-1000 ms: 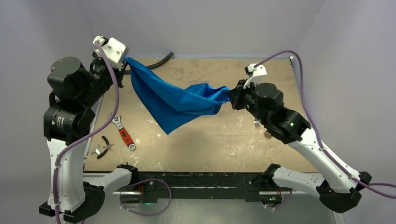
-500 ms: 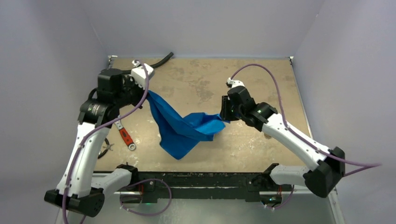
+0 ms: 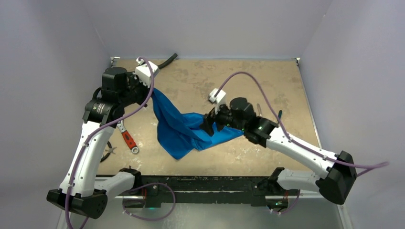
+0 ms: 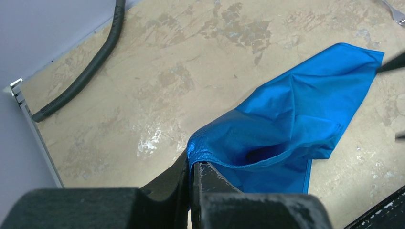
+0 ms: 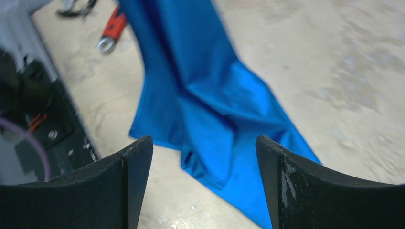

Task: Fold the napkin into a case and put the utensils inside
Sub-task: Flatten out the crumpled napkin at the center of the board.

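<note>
The left gripper is clamped tight on one corner of the napkin, holding that corner up above the left half of the worn tan table, while the bright blue cloth slopes down from it and lies crumpled and unfolded on the surface near the middle. The right gripper hovers over the cloth's right-hand part with its fingers spread wide and nothing between them, the satin visible on the table below the gap. A silver fork shows at the far edge of the left wrist view, apart from the napkin. To the cloth's left lie a red-handled wrench and black-handled pliers, partly hidden by the left arm, and a black hose runs along the far left corner of the table
</note>
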